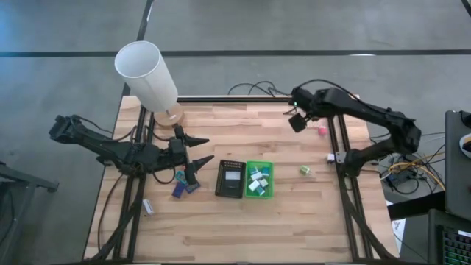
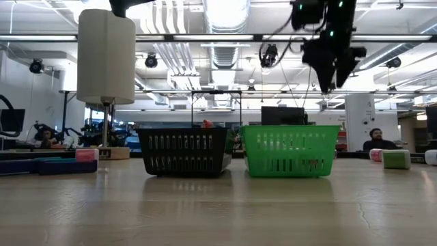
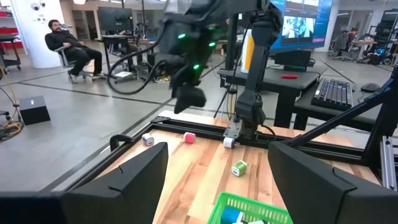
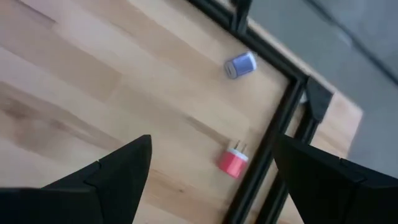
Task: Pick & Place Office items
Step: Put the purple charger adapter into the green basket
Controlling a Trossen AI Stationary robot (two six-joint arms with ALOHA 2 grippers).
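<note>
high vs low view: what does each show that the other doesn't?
High only: left gripper open over the dark-blue items, right gripper open near the pink block, and blocks lying in the green tray.
Low only: the trays' slotted sides and the room behind, with a seated person.
Both: black tray, green tray, white cylinder.

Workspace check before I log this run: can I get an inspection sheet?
Surface: wooden table, black frame rails.
Job's things: blocks in green tray; pink block and green block loose; blue pieces under the left gripper.
Clutter: black tray, white lampshade.
Grippers: left gripper open; right gripper open, raised, empty.
Cables: bundle off the table's right.
Surroundings: seated person.
</note>
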